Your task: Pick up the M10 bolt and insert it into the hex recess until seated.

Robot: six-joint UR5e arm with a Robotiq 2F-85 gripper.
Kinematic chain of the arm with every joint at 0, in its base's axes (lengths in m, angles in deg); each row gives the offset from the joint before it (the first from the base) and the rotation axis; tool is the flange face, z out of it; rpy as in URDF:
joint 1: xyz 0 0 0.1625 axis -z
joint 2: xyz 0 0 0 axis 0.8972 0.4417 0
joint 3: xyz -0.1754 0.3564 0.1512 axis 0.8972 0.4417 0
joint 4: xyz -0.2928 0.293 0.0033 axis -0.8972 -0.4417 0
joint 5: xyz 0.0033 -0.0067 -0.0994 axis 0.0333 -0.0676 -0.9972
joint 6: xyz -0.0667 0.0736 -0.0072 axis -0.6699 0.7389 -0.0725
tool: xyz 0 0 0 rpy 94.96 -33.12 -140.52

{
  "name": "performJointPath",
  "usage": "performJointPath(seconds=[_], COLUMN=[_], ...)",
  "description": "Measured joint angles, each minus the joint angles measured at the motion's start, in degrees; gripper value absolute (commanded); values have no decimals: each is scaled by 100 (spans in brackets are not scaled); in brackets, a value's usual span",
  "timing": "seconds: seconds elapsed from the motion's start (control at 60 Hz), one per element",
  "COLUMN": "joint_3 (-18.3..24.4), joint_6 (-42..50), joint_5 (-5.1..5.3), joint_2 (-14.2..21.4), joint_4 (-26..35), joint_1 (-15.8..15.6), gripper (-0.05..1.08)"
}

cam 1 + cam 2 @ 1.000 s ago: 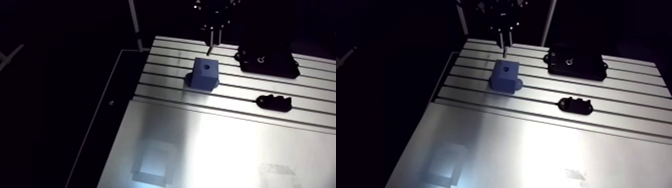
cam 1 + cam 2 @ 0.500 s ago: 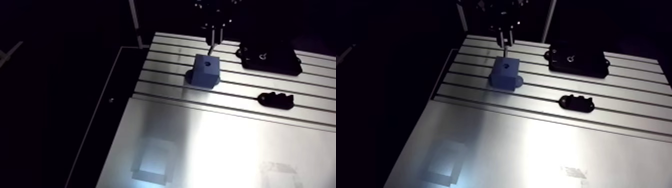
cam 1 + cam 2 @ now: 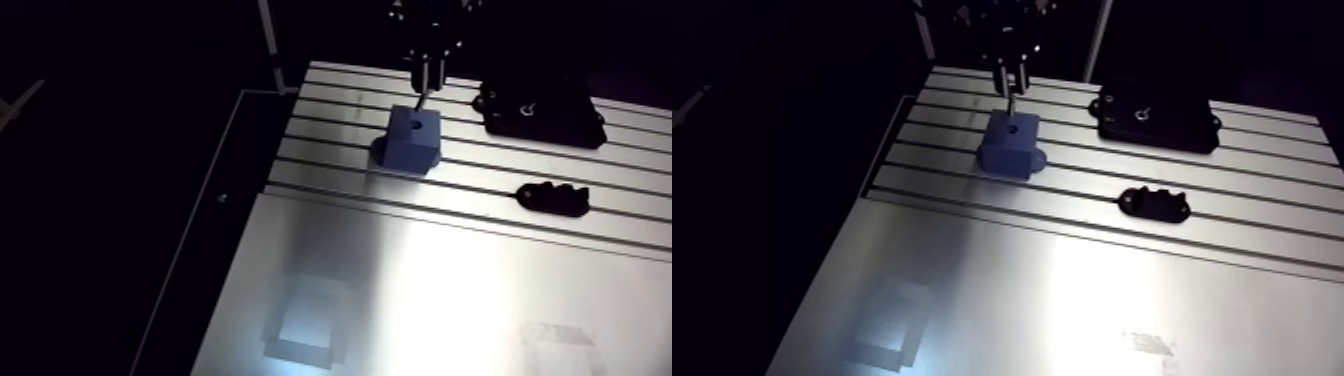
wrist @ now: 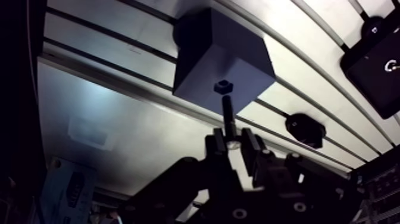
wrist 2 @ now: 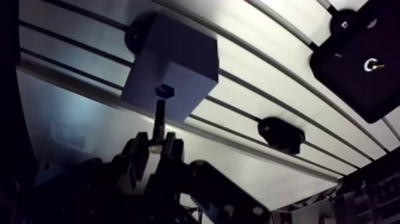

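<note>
The wrist view is the one that actually tells you something. The claw [image 4: 233, 142] is clenched on the head end of the bolt [image 4: 227, 113], a thin dark straight shank poking out ahead of the fingers. Its tip is right at the little hex recess [image 4: 222, 87] in the top face of the block [image 4: 220, 53]. I can't tell if it's touching or just short. The arm view only gives a skinny rod coming down onto the block, but it does show the layout. The block is a matte blue squarish lump with a rounded foot, standing on the slotted far part of the worktop [image 3: 450, 300], with the nearer part a smooth, glary sheet. A flat black plate [image 4: 381, 65] with a small metal ring sits well off to one side, and a low black lumpy bracket [image 4: 305, 128] lies apart from both. There's bare worktop all round the block.
</note>
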Motion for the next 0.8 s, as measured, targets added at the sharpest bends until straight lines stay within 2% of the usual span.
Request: performJointPath(seconds=[0.8], joint_3=[-85], joint_6=[1], joint_5=[0], joint_2=[-95], joint_4=[-46], joint_1=[1], gripper=[75])
